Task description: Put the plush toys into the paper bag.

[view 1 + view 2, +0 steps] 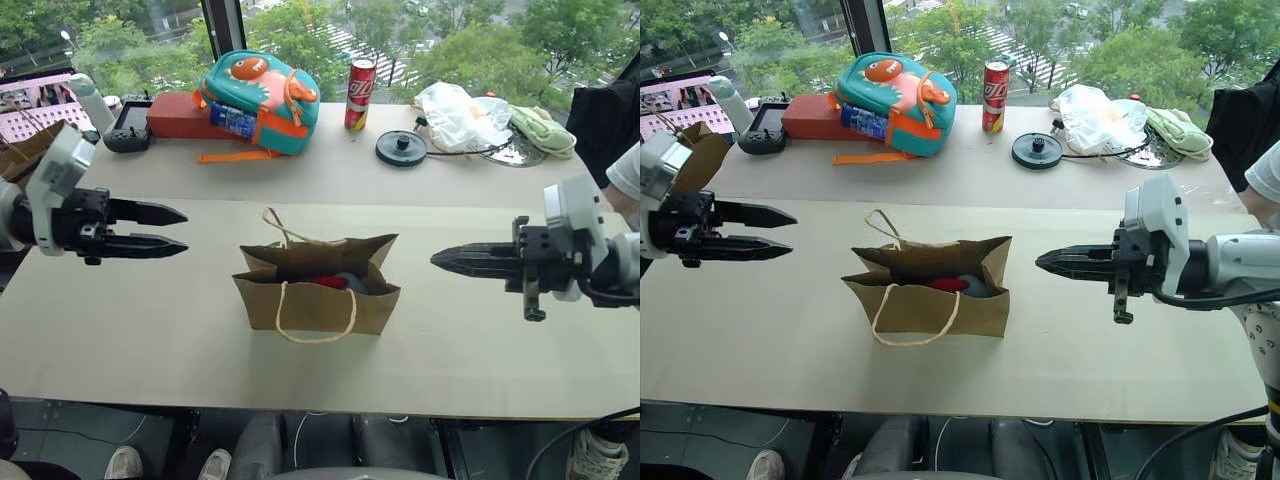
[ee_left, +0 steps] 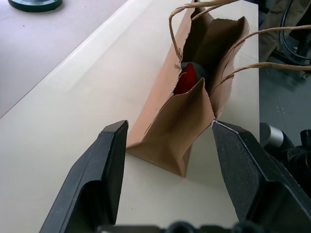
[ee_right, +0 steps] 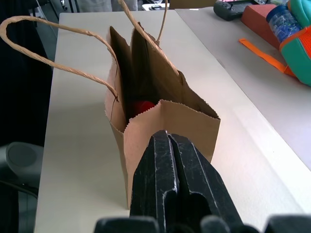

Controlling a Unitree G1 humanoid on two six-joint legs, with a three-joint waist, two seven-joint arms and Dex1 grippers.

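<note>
**Toys in the bag: back the hands off without tipping it**

The bag [image 1: 318, 290] stands upright in the middle of the surface [image 1: 120, 340], nearer its front edge than its far one, with one cord handle drooping over the front face and the other arching up behind. Inside its open mouth lie the red toy [image 2: 187, 80] and, just beside it, the grey toy [image 1: 352, 281], both below the rim. Judging by this, the loading looks done, and what remains is a clean retreat.

The left hand [image 1: 155, 229] hangs over the left side of the surface, well apart from the bag, its fingers spread and holding nothing. The right hand [image 1: 470, 260] hangs on the opposite side, fingers clenched together on nothing, its tip aimed at the bag's end.

To finish well, both hands should draw away sideways and upward, never across the mouth, since a finger could snag a cord loop and pull the light bag over. The right hand, being closer to the bag, wants the slower exit.

Toward the far edge sit a teal backpack [image 1: 262, 98], a red can [image 1: 360, 94], a black disc [image 1: 401, 147] and a crumpled plastic bag [image 1: 455, 115], none in the way.
</note>
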